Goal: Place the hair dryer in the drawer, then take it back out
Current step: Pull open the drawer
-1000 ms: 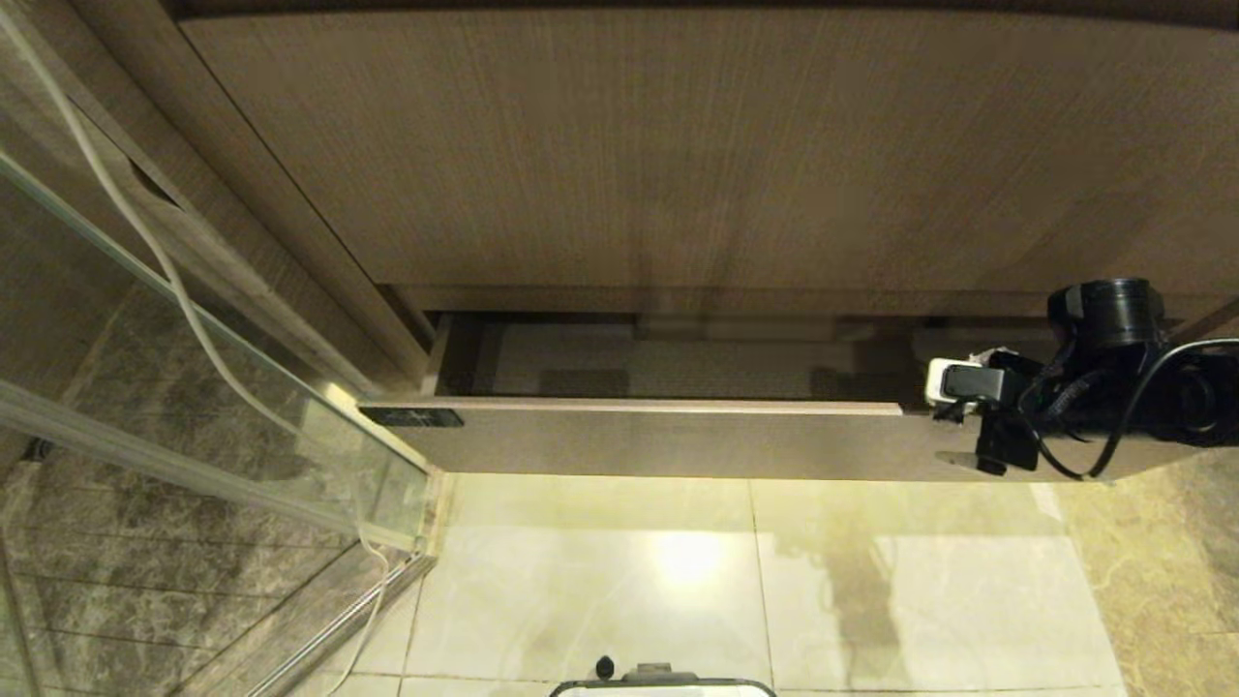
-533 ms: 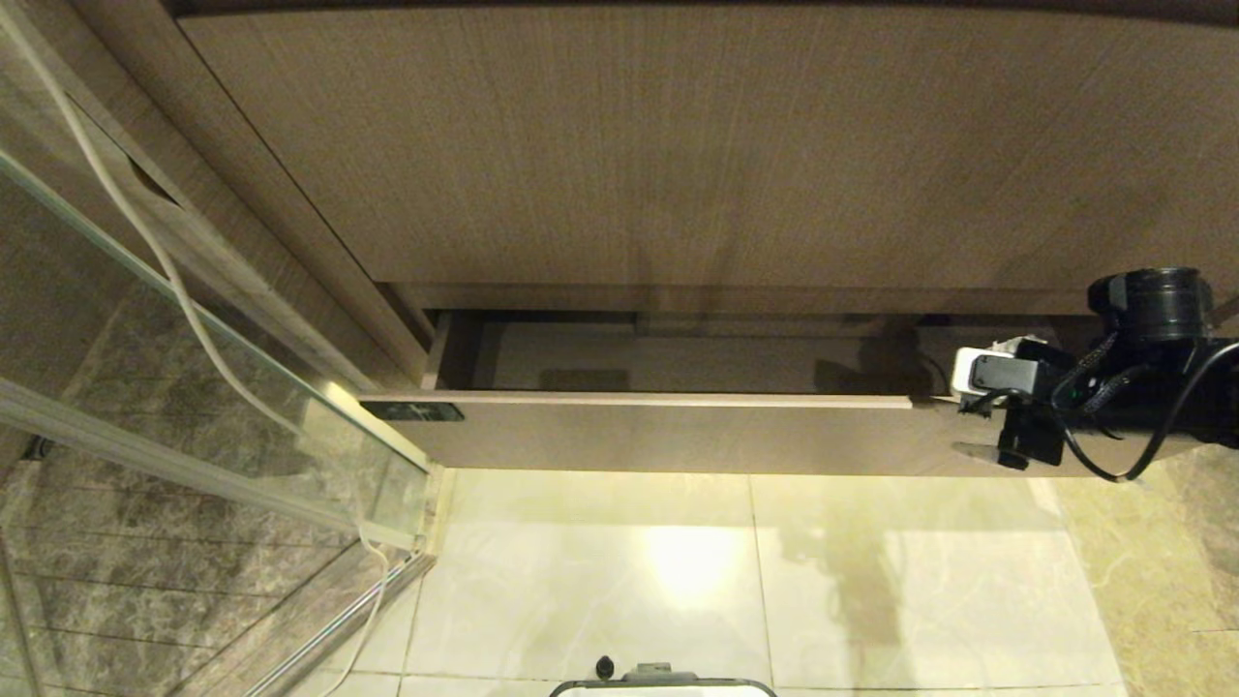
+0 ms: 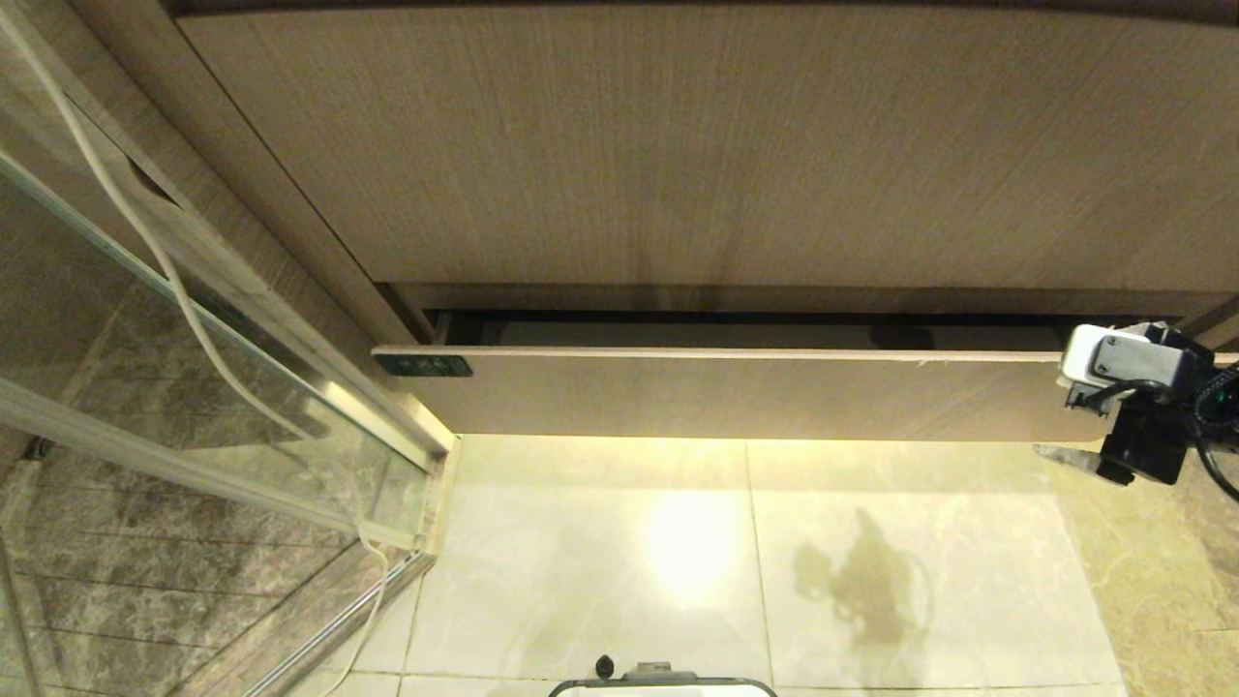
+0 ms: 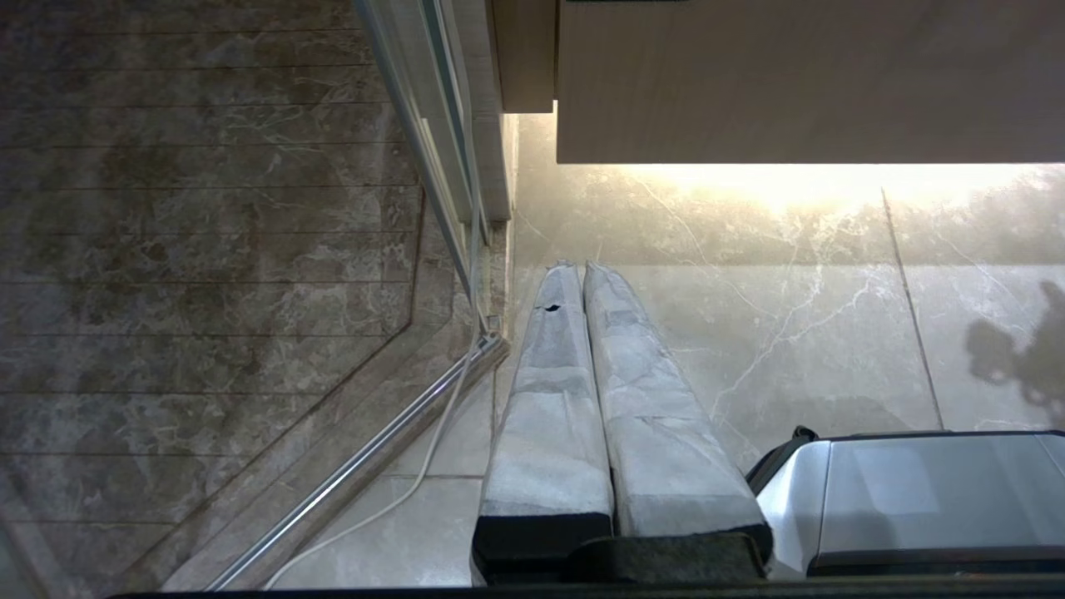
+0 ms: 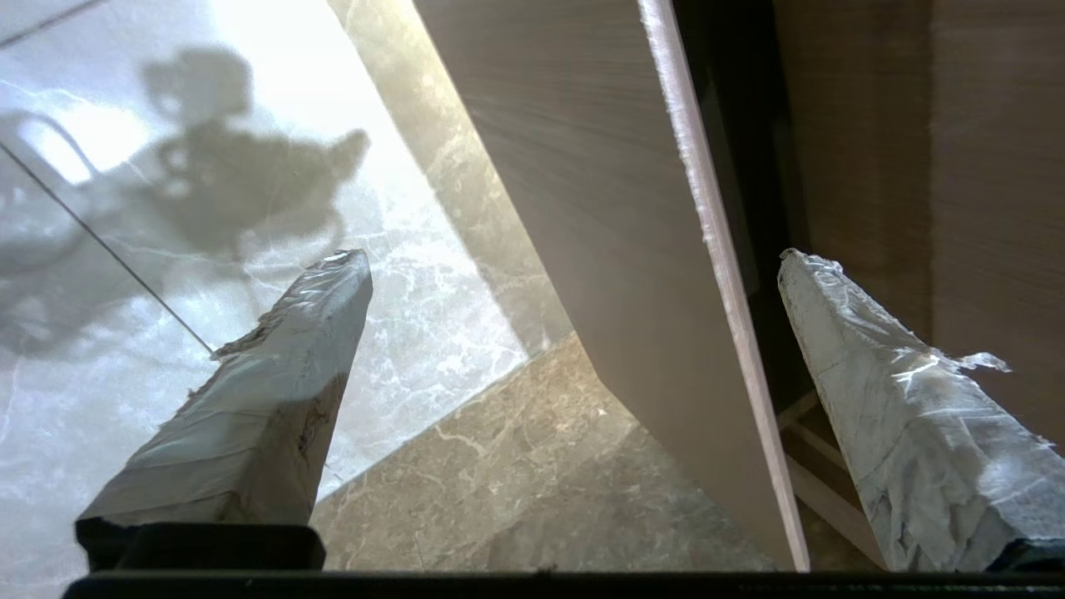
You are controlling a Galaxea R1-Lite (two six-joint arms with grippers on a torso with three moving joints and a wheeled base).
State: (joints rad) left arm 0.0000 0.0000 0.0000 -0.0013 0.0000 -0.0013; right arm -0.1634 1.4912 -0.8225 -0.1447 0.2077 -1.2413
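Far left you've got a glass shower panel [image 3: 194, 387] with a white cord [image 3: 145, 242] trailing down it and across the floor [image 3: 678, 561]. Left tool [image 4: 582, 399] is parked low over the floor tiles beside the robot base [image 4: 915, 499], fingers pressed together, holding nothing. Middle: the drawer [image 3: 736, 392] sits under the taller wood-grain panel [image 3: 678, 145], almost pushed in, only a thin dark slot showing, black label [image 3: 423, 365] at its left end. Hair dryer is not visible in any view; you can't confirm it's inside, the slot is too dark. Far right: right tool [image 5: 574, 333] is spread wide and empty, straddling the drawer's top edge at the right end, one finger outside the front, one over the gap. Handling-wise, expect the dryer to be light, rigid, smooth plastic, a bit slippery; the thick barrel is bulky, so take it by the slim handle and mind the loose cord snagging on the drawer edge.
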